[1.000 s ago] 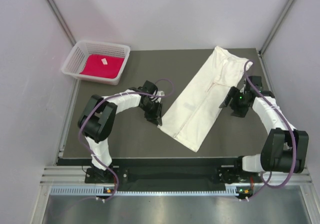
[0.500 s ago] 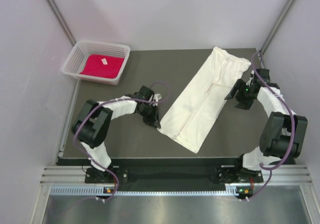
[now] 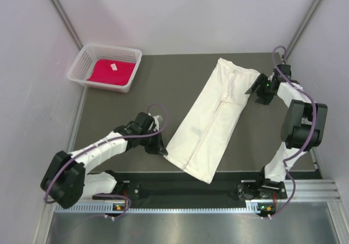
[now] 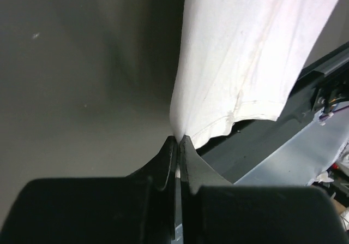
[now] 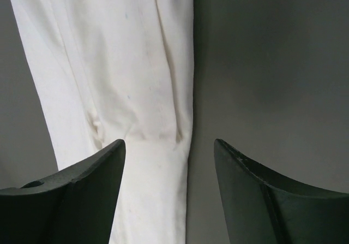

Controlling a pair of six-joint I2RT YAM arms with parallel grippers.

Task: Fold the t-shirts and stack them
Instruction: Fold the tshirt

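The cream-white t-shirt (image 3: 210, 118) lies folded into a long strip, running diagonally from the far right to the near middle of the dark table. My left gripper (image 3: 162, 148) is shut on its near-left corner (image 4: 188, 129). My right gripper (image 3: 253, 89) is open, its jaws spread over the shirt's far right edge (image 5: 163, 162), holding nothing. The red-magenta t-shirt (image 3: 112, 71) with a small white tag lies folded in the white mesh basket (image 3: 127, 55) at the far left.
The dark table (image 3: 120, 113) ends at a metal rail (image 3: 185, 192) at the near edge, which also shows in the left wrist view (image 4: 283, 140). Grey walls stand close on the left, back and right.
My left gripper has pulled the shirt's corner toward the near edge, dragging the strip nearer and to the left. My right gripper has moved to the far right and now stands open.
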